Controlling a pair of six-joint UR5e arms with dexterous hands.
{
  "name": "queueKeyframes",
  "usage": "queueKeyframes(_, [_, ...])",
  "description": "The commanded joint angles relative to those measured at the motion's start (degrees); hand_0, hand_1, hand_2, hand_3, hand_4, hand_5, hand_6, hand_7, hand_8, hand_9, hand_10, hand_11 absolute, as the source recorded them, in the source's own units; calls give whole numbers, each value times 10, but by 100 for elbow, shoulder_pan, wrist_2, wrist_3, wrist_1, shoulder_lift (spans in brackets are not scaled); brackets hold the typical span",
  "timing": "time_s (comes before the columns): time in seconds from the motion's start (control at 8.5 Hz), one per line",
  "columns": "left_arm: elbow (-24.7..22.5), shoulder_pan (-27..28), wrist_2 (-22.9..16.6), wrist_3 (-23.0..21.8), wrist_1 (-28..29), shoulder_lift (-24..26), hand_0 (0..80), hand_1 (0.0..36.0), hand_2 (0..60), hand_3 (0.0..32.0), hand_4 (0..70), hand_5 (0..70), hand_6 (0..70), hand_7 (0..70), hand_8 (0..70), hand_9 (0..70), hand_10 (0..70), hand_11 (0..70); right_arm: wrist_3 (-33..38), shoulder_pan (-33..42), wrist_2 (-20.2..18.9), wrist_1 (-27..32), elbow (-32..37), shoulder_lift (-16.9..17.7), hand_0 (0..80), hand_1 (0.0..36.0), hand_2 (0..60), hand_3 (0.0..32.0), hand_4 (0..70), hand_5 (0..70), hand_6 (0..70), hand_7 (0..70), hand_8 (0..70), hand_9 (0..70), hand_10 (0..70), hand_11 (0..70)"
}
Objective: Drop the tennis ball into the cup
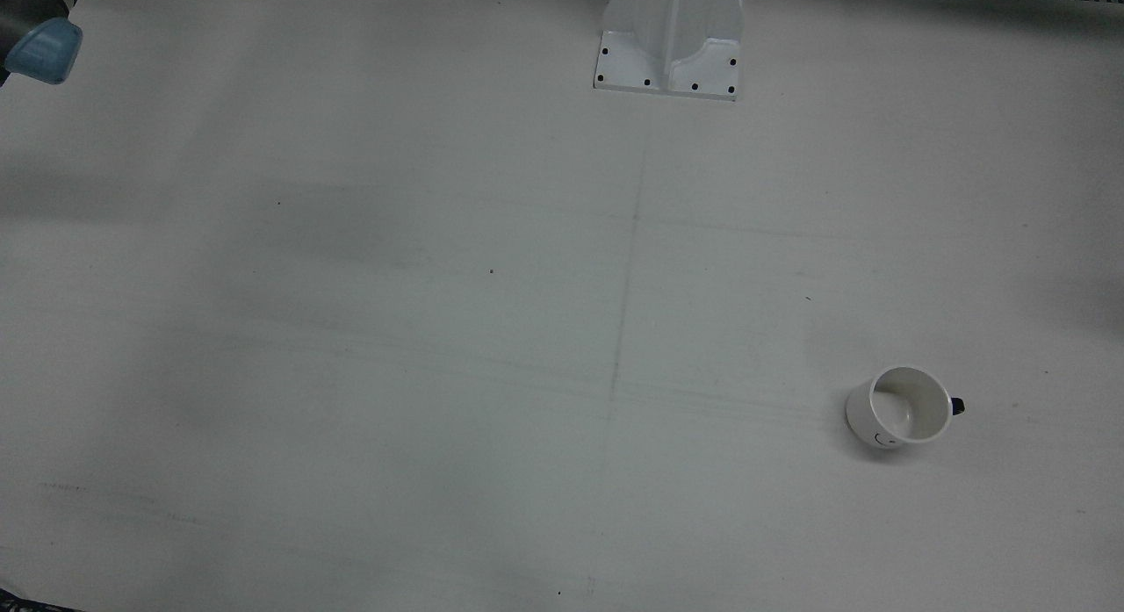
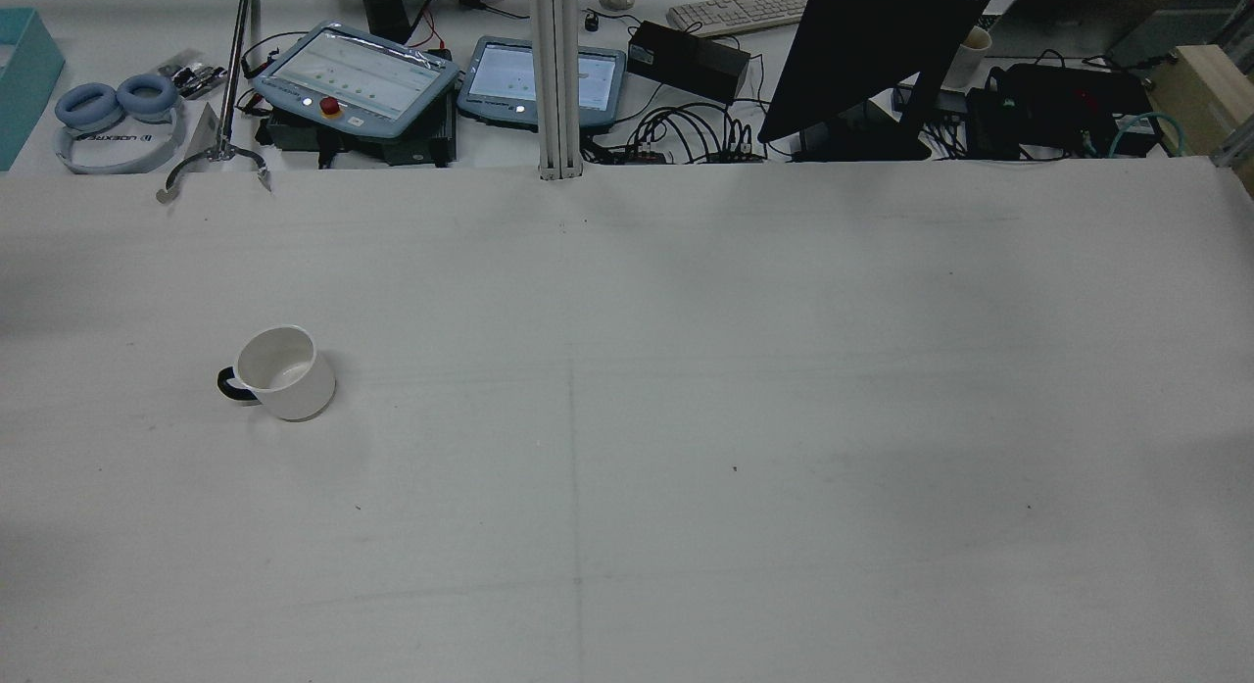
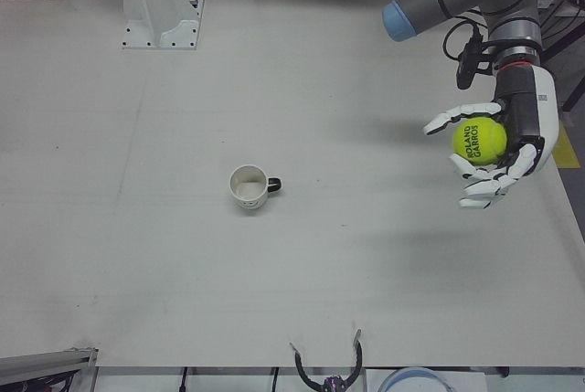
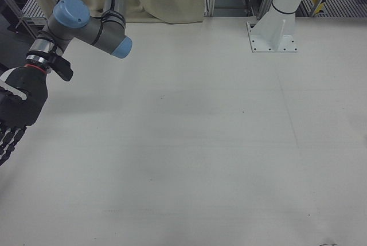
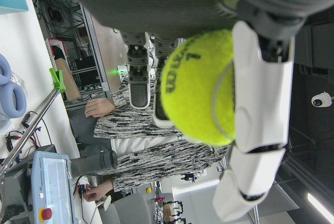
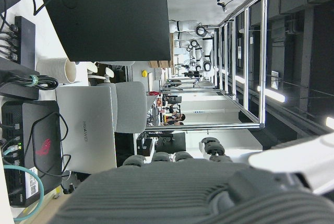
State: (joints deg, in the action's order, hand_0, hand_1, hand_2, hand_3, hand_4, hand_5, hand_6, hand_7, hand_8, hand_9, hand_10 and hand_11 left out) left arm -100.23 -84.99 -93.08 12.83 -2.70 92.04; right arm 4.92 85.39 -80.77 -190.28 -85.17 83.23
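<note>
On my left hand's camera the tennis ball sits right of centre in the picture, fuzzy yellow-green with a white seam, pinched between the hand's white plastic fingers. From the left-front view, my left hand holds the ball up over the table's edge, fingers curled around it, well apart from the cup. The cup is a white mug with a dark handle, standing upright on the matte white table; its smooth inside holds nothing that I can see. My right hand sits at the frame's edge in the right-front view, dark-backed; fingers point down, and I cannot tell whether they are spread or pressed together.
</note>
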Motion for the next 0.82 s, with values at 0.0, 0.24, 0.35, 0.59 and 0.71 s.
queueKeyframes(0.0, [-58, 17, -9, 0, -11, -19, 624, 232, 214, 0, 317, 228, 700, 700, 411, 523, 200, 309, 0, 4, 0, 0, 0, 0, 0, 0, 0, 0, 0, 0, 0, 0, 0, 0, 0, 0])
queueKeyframes(0.24, [-416, 410, -184, 0, -168, -19, 628, 231, 199, 0, 307, 224, 700, 700, 406, 520, 199, 308, 0, -5, 0, 0, 0, 0, 0, 0, 0, 0, 0, 0, 0, 0, 0, 0, 0, 0])
queueKeyframes(0.35, [-505, 839, -176, -9, -213, -10, 631, 237, 197, 0, 300, 218, 700, 700, 406, 521, 202, 313, 0, 3, 0, 0, 0, 0, 0, 0, 0, 0, 0, 0, 0, 0, 0, 0, 0, 0])
queueKeyframes(0.59, [-585, 1500, -132, 9, -222, 34, 619, 227, 199, 0, 285, 225, 700, 700, 414, 525, 207, 319, 0, -5, 0, 0, 9, 0, 0, 0, 0, 0, 0, 0, 0, 0, 0, 0, 0, 0])
queueKeyframes(0.71, [-577, 1781, -106, 44, -248, 34, 617, 230, 190, 0, 283, 214, 700, 700, 410, 526, 208, 321, 0, -5, 0, 0, 9, 0, 0, 0, 0, 0, 0, 0, 0, 0, 0, 0, 0, 0])
